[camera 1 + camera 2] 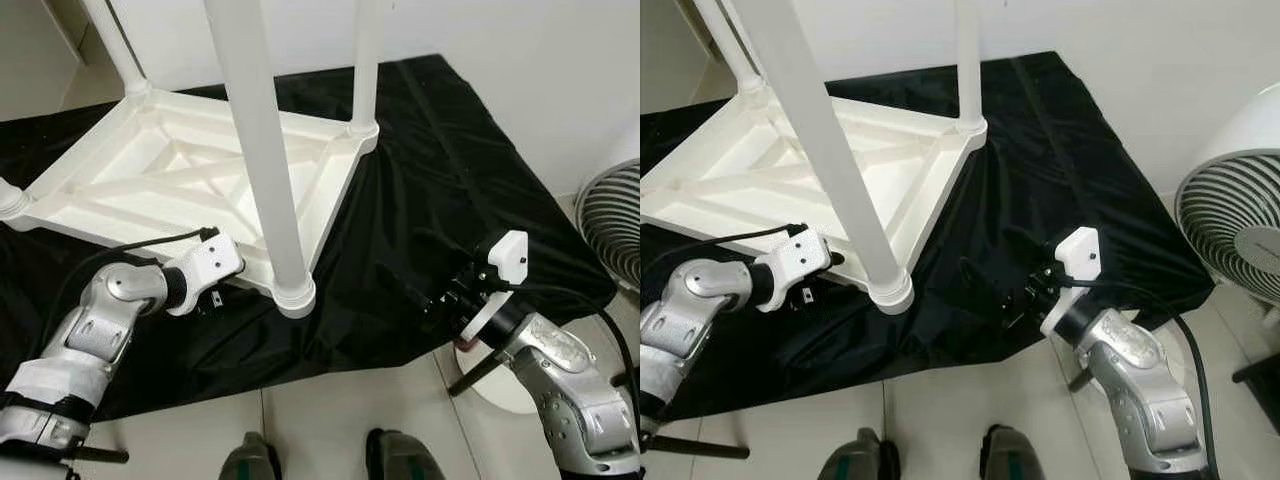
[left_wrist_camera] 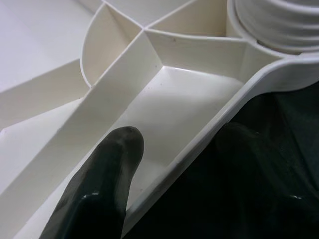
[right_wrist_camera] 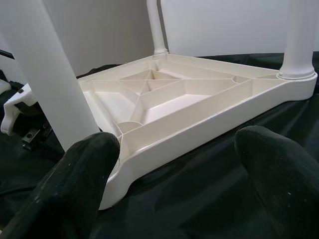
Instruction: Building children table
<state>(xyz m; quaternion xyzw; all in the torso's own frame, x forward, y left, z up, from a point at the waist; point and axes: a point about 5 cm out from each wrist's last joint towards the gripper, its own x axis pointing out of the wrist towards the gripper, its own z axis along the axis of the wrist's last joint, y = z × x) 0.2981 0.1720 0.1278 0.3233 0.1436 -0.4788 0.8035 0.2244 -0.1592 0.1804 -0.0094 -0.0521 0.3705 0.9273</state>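
Observation:
The white children's table (image 1: 150, 170) lies upside down on a black cloth (image 1: 450, 180), with several white legs standing up from its corners. The nearest leg (image 1: 265, 150) rises from the front corner socket (image 1: 295, 295). My left gripper (image 2: 179, 144) is open at the table's near rim (image 2: 209, 129), just left of that socket. One finger (image 2: 109, 169) is inside the ribbed underside and the other lies outside over the cloth. My right gripper (image 3: 179, 164) is open and low over the cloth, right of the table and pointing at its side, apart from it.
A white fan (image 1: 1240, 230) stands on the floor at the right, close to my right arm, with a round white base (image 1: 500, 385) under my right forearm. A white wall runs behind the cloth. My feet (image 1: 250, 460) stand on pale tiles at the cloth's near edge.

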